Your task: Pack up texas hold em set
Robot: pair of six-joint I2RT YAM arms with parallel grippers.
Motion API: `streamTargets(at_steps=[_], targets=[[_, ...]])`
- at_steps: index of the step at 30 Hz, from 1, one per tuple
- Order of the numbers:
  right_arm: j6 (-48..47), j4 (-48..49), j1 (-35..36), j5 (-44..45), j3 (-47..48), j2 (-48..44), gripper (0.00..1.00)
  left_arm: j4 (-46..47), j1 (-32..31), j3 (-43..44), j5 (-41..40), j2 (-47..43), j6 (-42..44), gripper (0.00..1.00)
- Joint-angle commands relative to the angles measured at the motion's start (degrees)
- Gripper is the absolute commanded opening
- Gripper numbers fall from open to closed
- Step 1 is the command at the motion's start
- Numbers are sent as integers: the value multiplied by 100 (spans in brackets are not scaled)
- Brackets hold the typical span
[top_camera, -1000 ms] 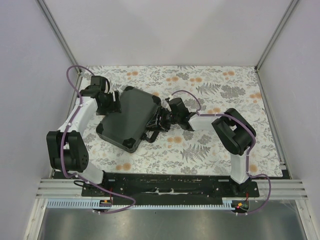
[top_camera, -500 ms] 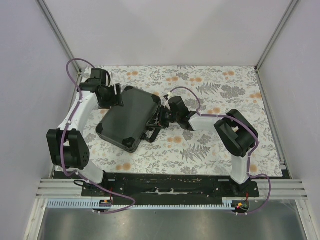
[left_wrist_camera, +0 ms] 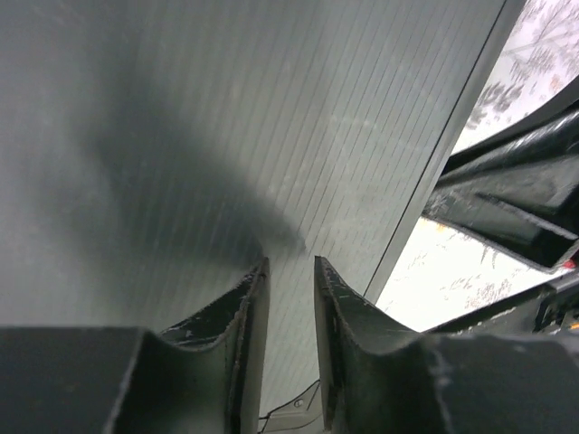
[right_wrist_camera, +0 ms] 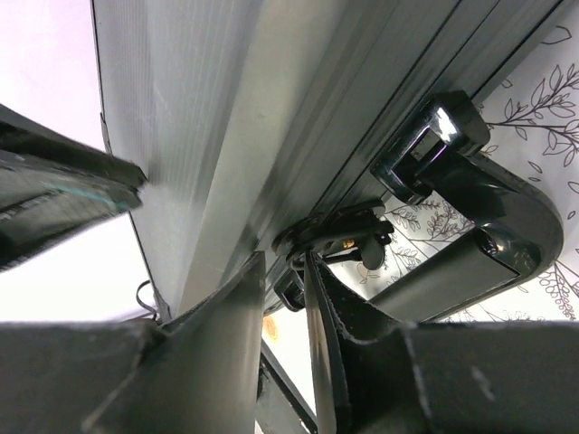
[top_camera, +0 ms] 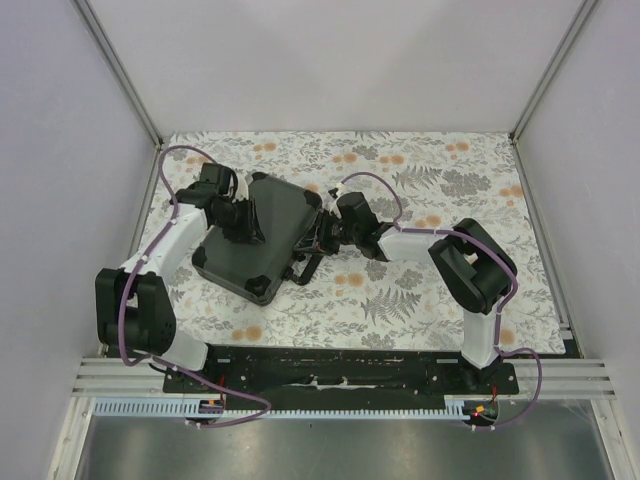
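The texas hold em set shows only as its black briefcase (top_camera: 268, 255), lid down, lying slantwise on the flowered table. Chips, cards and dice are hidden. My left gripper (top_camera: 243, 222) hangs over the back-left part of the ribbed lid (left_wrist_camera: 181, 136); its fingers (left_wrist_camera: 291, 271) stand a narrow gap apart with nothing between them. My right gripper (top_camera: 318, 238) is at the case's right edge beside the handle (right_wrist_camera: 479, 244). Its fingertips (right_wrist_camera: 285, 262) are a small gap apart at a black latch (right_wrist_camera: 339, 235); whether they pinch it does not show.
The flowered tablecloth (top_camera: 420, 290) spreads right of and in front of the case. Pale walls and metal posts close in the back and sides. Both arm bases sit on the black rail (top_camera: 340, 368) at the near edge.
My left gripper swung from beside the case's left edge to over the lid, and its jaws narrowed. The right gripper's jaws narrowed at the latch; the case stayed put.
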Motion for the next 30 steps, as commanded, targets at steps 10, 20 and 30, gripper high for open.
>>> streamTargets(at_steps=[10,20,30], targets=[[115,1479,93,-186,-12,196,16,119,-574,-545,-527,117,-502,11],[79,997,84,-124,32,-331,9,-101,-575,218,-624,64,-502,9],[-298,-268,93,192,217,-946,41,-391,-566,1756,-650,240,-397,17]])
